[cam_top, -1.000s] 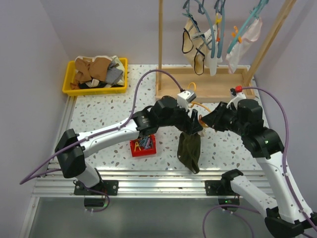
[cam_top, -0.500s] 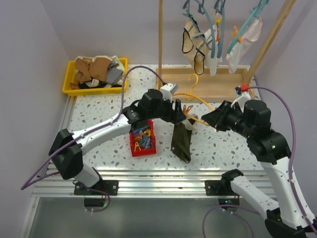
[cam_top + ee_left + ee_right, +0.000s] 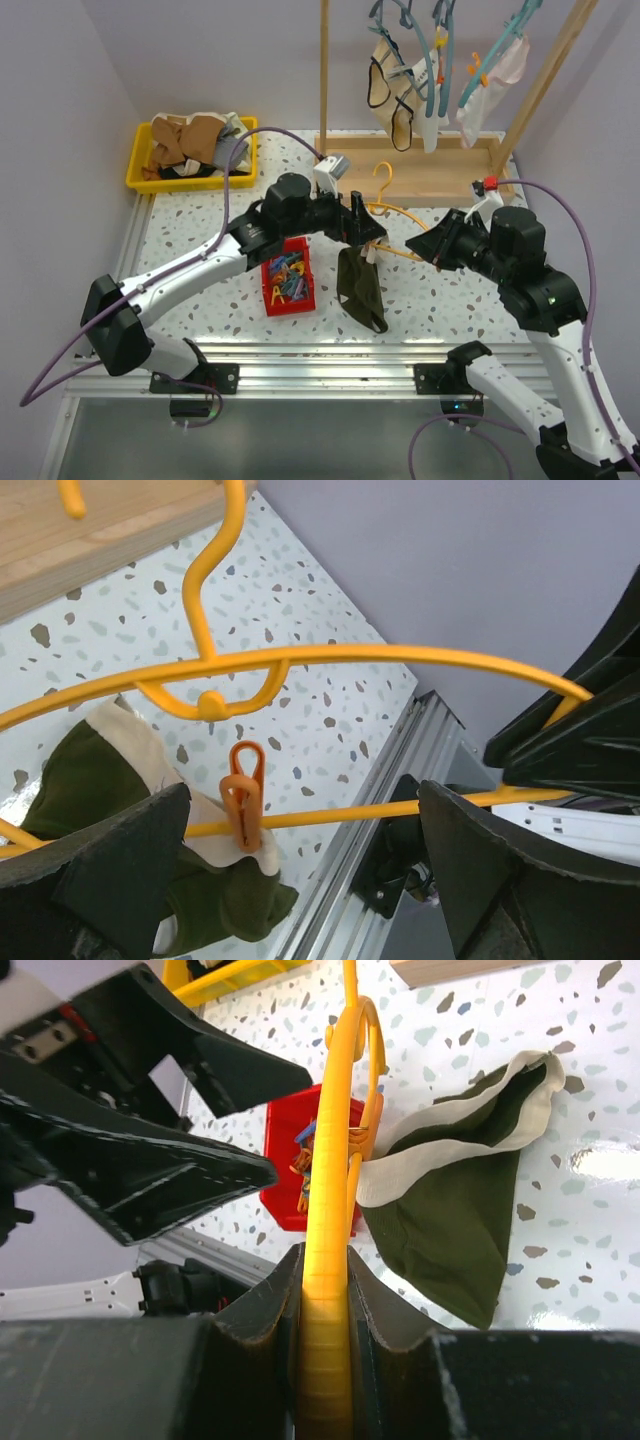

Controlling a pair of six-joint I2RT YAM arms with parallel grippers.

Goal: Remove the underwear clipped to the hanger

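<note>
The yellow hanger is held level over the table, and my right gripper is shut on its end. In the right wrist view the fingers pinch the hanger's bar. The dark green underwear with a cream waistband hangs from the lower bar. An orange clip pins its waistband there. My left gripper is open beside the hanger's left part. Its wide jaws frame the lower bar and hold nothing.
A red bin of clips sits just left of the underwear. A yellow basket of clothes stands at the back left. A wooden rack at the back carries more hangers with garments. An aluminium rail runs along the front edge.
The left gripper has moved left and back along the hanger and opened wide. The hanging underwear has shifted left, while the right arm has barely moved.
</note>
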